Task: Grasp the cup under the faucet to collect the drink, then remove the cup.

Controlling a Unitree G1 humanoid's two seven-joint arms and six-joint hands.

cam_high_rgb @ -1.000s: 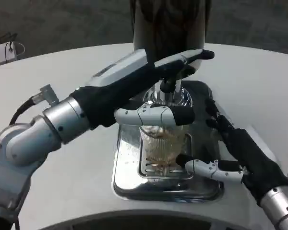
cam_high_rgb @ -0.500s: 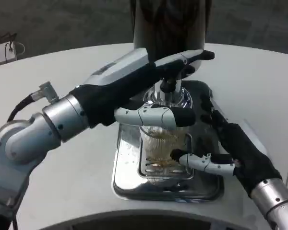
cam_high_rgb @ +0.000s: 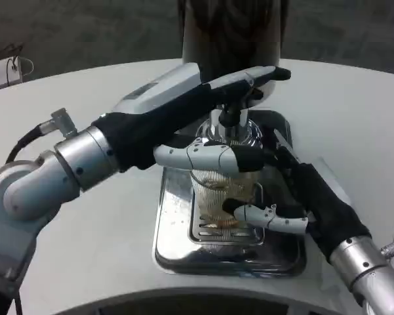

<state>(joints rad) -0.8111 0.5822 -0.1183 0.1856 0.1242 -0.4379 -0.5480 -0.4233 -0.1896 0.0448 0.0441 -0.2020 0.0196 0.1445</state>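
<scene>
A clear ribbed cup (cam_high_rgb: 218, 190) with a little amber drink in it stands on the steel drip tray (cam_high_rgb: 174, 236), right under the chrome faucet (cam_high_rgb: 231, 128). My left hand (cam_high_rgb: 184, 108) reaches over from the left. Its long fingers (cam_high_rgb: 256, 77) lie along the top of the black tap handle, and its thumb (cam_high_rgb: 207, 157) crosses in front of the cup's rim. My right hand (cam_high_rgb: 312, 197) is at the cup's right side, with its thumb (cam_high_rgb: 259, 215) across the cup's lower front and its fingers (cam_high_rgb: 282, 149) beside and behind the cup. I see no firm grip.
The tall dark dispenser body (cam_high_rgb: 230, 33) rises behind the faucet. The round white table (cam_high_rgb: 85, 249) spreads out to the left of the tray, and its front edge is close below the tray.
My right hand has slid left toward the cup, and its thumb now reaches further across the cup's front. The left hand stays on the tap handle. The cup has not moved.
</scene>
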